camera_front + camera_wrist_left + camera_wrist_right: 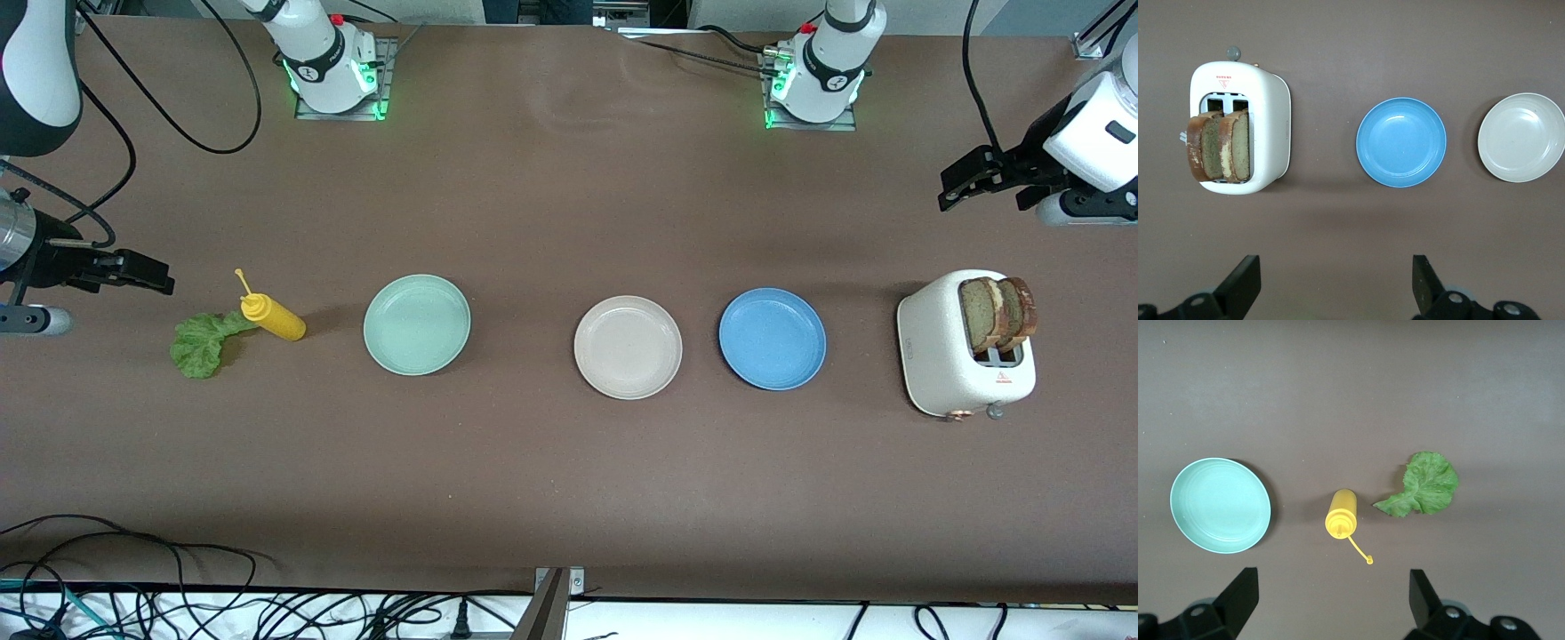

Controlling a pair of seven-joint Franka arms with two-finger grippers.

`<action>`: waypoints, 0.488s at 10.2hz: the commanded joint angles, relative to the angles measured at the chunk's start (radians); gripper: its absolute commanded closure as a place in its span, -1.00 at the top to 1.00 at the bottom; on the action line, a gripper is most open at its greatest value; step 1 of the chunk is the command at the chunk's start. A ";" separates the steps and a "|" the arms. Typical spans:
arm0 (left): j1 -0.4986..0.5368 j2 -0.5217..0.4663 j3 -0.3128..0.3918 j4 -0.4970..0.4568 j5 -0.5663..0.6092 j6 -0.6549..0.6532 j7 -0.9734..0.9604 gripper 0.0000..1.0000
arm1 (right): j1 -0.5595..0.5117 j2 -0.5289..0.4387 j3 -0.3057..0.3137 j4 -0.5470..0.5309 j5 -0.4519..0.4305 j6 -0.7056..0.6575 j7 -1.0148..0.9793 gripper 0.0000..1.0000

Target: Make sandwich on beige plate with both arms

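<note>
The beige plate (628, 347) (1521, 137) lies near the table's middle with nothing on it. Two brown bread slices (997, 313) (1218, 145) stand in the white toaster (933, 356) at the left arm's end. A ruffled green lettuce leaf (203, 342) (1421, 485) lies flat at the right arm's end. My left gripper (987, 191) (1336, 280) hangs open over bare table beside the toaster. Over bare table by the lettuce, my right gripper (129, 280) (1333, 593) hangs open too. Neither holds anything.
A blue plate (772, 338) sits between the beige plate and the toaster. A mint-green plate (417, 324) lies toward the right arm's end. A yellow squeeze bottle (274, 318) stands upright near the lettuce. Cables run along the table's near edge.
</note>
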 commanded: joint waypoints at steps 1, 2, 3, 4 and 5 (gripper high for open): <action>0.006 0.013 -0.001 0.034 -0.027 -0.023 0.009 1.00 | 0.000 -0.002 0.005 0.008 -0.006 -0.012 0.012 1.00; 0.006 0.013 -0.002 0.034 -0.027 -0.023 0.006 1.00 | 0.000 -0.002 0.005 0.010 -0.006 -0.012 0.012 1.00; 0.004 0.015 -0.002 0.034 -0.027 -0.021 0.005 1.00 | 0.000 -0.002 0.005 0.008 -0.006 -0.012 0.012 1.00; 0.006 0.019 -0.002 0.035 -0.028 -0.021 0.006 1.00 | 0.000 -0.002 0.005 0.008 -0.006 -0.012 0.012 1.00; 0.006 0.021 -0.002 0.035 -0.028 -0.021 0.006 1.00 | -0.002 -0.002 0.005 0.008 -0.006 -0.012 0.012 1.00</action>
